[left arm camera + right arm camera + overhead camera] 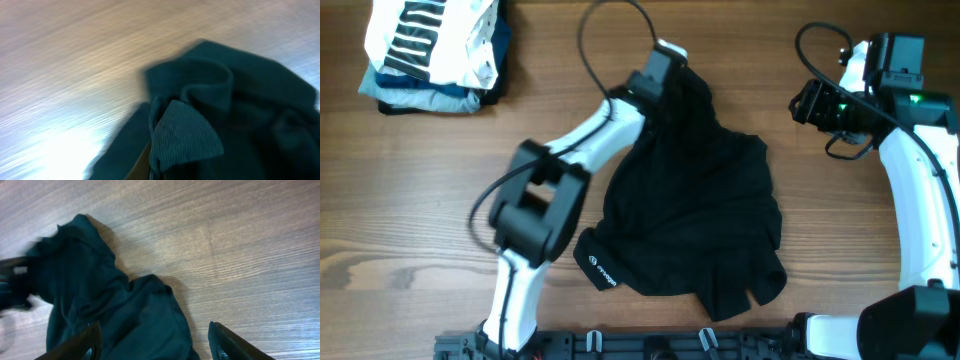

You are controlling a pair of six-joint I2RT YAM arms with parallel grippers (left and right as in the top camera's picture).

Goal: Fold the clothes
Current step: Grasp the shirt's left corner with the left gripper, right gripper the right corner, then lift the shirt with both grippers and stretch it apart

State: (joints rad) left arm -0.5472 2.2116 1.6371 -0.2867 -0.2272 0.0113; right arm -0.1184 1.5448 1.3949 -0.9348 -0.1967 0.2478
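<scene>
The black T-shirt (pixel 700 200) lies crumpled in the middle of the wooden table, with its small white logo (pixel 600 270) on the near left hem. My left gripper (pixel 665 62) is at the shirt's far edge, and the fabric rises to it in a peak. In the blurred left wrist view the shirt (pixel 240 100) and its ribbed collar (pixel 185 135) run right up to the jaws, which are hidden by cloth. My right gripper (pixel 810 100) is off the shirt's far right. It is open and empty (pixel 155 347) above a shirt edge (pixel 125 315).
A stack of folded clothes (pixel 435 50) sits at the far left corner, with a white black-striped garment on top of blue pieces. Bare wooden table (pixel 410 200) lies left of the shirt and to its right (pixel 250 255).
</scene>
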